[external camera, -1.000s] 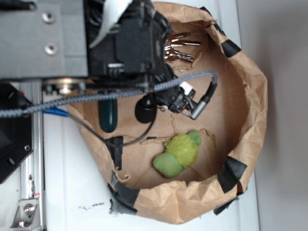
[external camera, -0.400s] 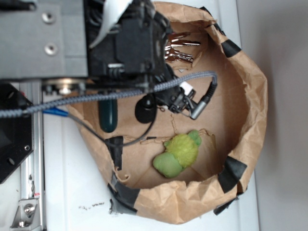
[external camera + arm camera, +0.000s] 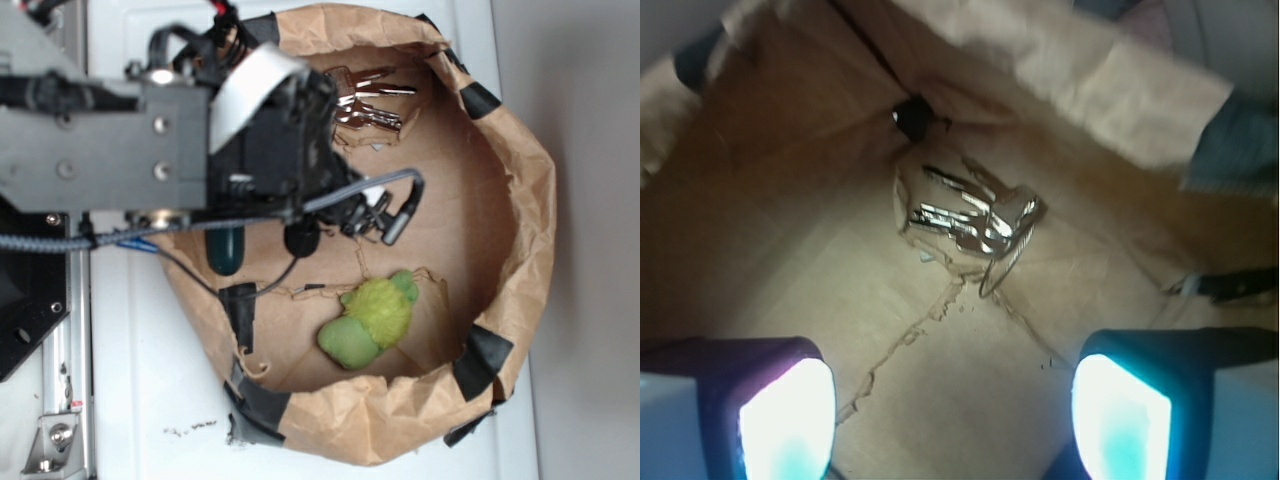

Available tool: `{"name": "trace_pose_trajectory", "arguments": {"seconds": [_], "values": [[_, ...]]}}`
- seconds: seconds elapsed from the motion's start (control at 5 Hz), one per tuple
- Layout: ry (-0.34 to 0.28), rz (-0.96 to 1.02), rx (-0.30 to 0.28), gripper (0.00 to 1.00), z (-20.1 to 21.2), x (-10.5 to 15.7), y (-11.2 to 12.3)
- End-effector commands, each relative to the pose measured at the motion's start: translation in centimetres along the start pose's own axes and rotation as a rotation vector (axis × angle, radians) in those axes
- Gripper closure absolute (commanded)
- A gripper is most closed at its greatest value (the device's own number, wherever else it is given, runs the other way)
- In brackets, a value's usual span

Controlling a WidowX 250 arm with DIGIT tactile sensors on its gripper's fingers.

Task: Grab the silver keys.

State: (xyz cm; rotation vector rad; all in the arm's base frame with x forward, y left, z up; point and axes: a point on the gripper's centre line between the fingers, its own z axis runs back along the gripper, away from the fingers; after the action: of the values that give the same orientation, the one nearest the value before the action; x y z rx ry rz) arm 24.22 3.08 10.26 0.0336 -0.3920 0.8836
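Note:
The silver keys (image 3: 370, 100) lie fanned out on their ring on the paper floor at the top of the brown bag; in the wrist view the keys (image 3: 975, 215) sit ahead of the fingers, near the bag wall. My gripper (image 3: 955, 400) is open, its two lit pads (image 3: 790, 425) wide apart with only bare paper between them, short of the keys and not touching them. From outside, the arm's black head (image 3: 275, 140) hangs over the bag just left of the keys.
The crumpled paper bag wall (image 3: 520, 200), patched with black tape, rings the work area. A green plush toy (image 3: 370, 320) lies lower in the bag. A dark green capsule (image 3: 225, 250) sits at the left under the arm. A cable (image 3: 395, 215) dangles off the head.
The arm has swung: its grey link sits lower in the picture and the head with its cable has shifted slightly left. Keys, toy and capsule have not moved.

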Motion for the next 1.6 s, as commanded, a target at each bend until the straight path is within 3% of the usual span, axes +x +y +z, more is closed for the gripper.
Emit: {"name": "trace_pose_trajectory", "arguments": {"seconds": [0.0, 0.2, 0.4, 0.6, 0.8, 1.4], "values": [[-0.013, 0.051, -0.064, 0.00, -0.7, 0.3, -0.9], [0.025, 0.110, -0.038, 0.00, -1.7, 1.1, -1.4], [0.024, 0.154, -0.007, 0.00, -3.2, 1.7, -0.4], [0.010, 0.178, -0.018, 0.00, -3.9, 3.1, 0.4], [0.000, 0.193, 0.006, 0.00, -4.4, 4.0, 1.2], [-0.050, 0.202, 0.018, 0.00, -5.6, 5.0, 1.8]]}}
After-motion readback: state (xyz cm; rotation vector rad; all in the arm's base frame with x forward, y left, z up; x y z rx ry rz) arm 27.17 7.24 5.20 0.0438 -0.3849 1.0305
